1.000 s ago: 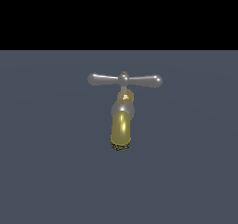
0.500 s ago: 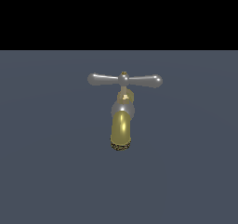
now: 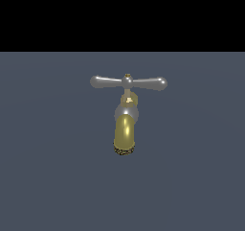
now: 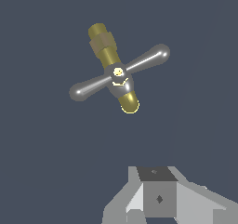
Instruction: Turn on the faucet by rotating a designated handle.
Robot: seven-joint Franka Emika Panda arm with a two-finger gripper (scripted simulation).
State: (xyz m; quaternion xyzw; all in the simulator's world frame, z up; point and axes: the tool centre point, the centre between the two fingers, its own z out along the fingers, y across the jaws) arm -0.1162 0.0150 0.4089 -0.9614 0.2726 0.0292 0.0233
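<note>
The faucet stands alone on the dark grey floor, its gold spout curving toward the camera and ending in a dark speckled rim. Its handle is a silver crossbar lying level across the top, with a rounded bulb at each end and a small gold cap at the hub. No part of my arm shows in the exterior view. From the wrist view the faucet is seen from above, with the handle lying diagonally. My gripper is well short of it, touching nothing, its grey fingers together with no gap showing.
Flat dark grey ground surrounds the faucet on every side, and a black background lies beyond it. Nothing else is in view.
</note>
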